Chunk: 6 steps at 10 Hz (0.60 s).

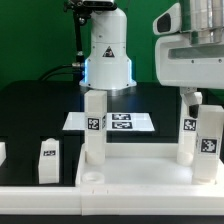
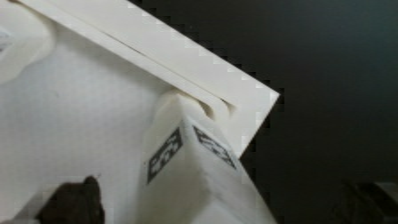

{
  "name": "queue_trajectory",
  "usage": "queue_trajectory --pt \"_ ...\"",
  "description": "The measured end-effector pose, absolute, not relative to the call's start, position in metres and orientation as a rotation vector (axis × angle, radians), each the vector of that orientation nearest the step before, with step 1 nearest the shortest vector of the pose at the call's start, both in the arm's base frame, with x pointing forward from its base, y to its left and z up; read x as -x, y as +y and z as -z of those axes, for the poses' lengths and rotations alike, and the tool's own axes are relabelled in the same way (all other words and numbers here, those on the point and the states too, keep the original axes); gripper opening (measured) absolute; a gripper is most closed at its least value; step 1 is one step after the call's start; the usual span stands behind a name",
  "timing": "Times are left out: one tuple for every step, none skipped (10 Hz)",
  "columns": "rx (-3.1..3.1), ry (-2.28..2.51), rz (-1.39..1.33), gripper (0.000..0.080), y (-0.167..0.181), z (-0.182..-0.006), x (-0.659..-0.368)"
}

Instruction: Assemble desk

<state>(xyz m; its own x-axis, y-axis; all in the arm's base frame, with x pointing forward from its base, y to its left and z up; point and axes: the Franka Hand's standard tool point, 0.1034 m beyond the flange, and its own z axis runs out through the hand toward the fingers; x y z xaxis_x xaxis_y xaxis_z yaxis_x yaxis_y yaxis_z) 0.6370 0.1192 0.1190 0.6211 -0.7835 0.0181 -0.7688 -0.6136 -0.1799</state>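
The white desk slab (image 1: 140, 172) lies at the front. Three tagged white legs stand upright on it: one near the middle (image 1: 95, 125), one at the exterior view's right (image 1: 187, 135), and one beside it at the right edge (image 1: 209, 135). My gripper (image 1: 204, 100) hangs over that last leg. In the wrist view my gripper (image 2: 222, 208) straddles this leg (image 2: 210, 165), which stands in the slab's corner (image 2: 160, 70). One dark finger (image 2: 71, 200) shows apart from the leg, so the jaws are open. A fourth leg (image 1: 48, 160) lies loose at the exterior view's left.
The marker board (image 1: 125, 122) lies on the black table behind the slab. The robot base (image 1: 108, 55) stands at the back centre. A small white piece (image 1: 2, 152) shows at the left edge. A white border rail (image 1: 60, 205) runs along the front.
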Motion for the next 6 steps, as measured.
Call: queue_trajectory --pt "2.879 0.903 0.188 0.0649 0.1157 -0.1199 -0.6386" --pt "2.932 0.753 0.203 0.0649 0.1161 -0.1193 -0.6391" --pt "2.934 0.747 0.203 0.0649 0.1154 -0.1191 -0.6391" --pt "2.912 0.816 0.199 0.053 0.1154 -0.1191 -0.6391" --pt "2.904 0.841 0.197 0.053 0.1154 -0.119 -0.639" --pt "2.881 0.906 0.193 0.0341 0.1155 -0.119 -0.639"
